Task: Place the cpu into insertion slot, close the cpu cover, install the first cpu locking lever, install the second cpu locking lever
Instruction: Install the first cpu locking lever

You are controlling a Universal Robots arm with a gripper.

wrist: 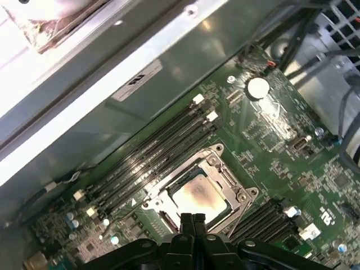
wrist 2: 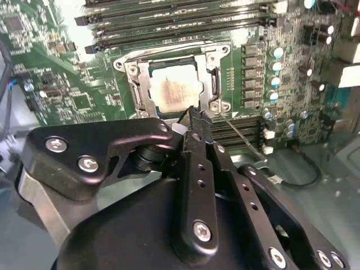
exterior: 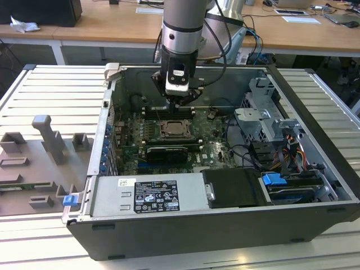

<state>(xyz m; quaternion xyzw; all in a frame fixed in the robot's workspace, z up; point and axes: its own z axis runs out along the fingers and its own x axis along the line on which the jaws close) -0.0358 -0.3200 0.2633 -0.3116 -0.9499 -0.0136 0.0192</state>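
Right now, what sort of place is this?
Likely a robotics lab or workshop: a robot arm reaches into an open computer case on a slatted metal bench, with wooden desks behind.

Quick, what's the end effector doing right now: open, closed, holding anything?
End effector: closed, fingertips together, nothing visible between them, poised over the cpu cover.

Robotics lab, wooden desks point(exterior: 112, 25) with papers point(exterior: 149, 9) behind, slatted metal workbench point(exterior: 50, 90), opened computer case point(exterior: 169, 242)
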